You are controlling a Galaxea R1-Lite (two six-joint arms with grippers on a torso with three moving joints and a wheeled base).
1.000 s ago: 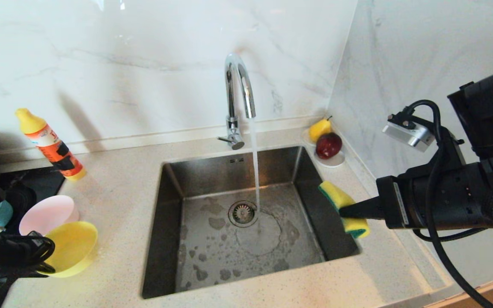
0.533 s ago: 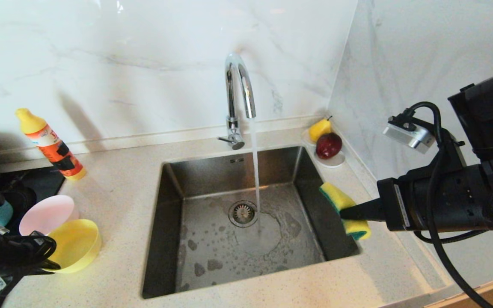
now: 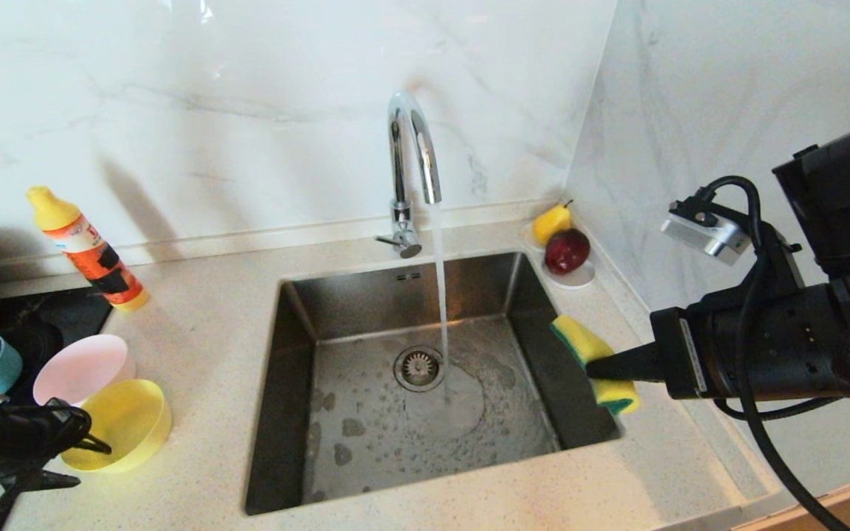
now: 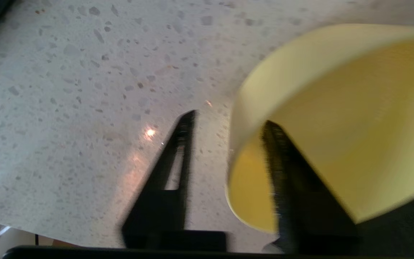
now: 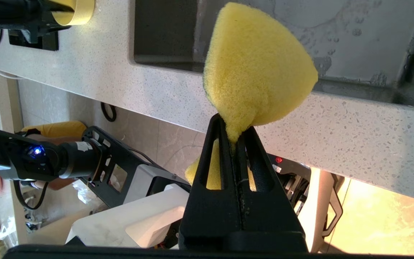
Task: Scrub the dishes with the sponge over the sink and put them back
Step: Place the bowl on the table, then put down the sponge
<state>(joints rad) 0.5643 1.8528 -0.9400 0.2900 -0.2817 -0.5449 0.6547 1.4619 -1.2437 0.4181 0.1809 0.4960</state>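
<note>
Right gripper pinches sponge over sink

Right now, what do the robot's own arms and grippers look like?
Both arms are matte black. The right gripper has two slim black tapered fingers with long slots cut through them. A small silver camera box sits on that wrist, with black cables looping around it. The left gripper has the same thin black pointed fingers.

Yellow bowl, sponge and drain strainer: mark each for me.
Yellow bowl (image 3: 119, 424), head view, on its inner wall.
Sponge (image 5: 261, 72), right wrist view, on its yellow face.
Drain strainer (image 3: 419, 367), head view, on its centre.
</note>
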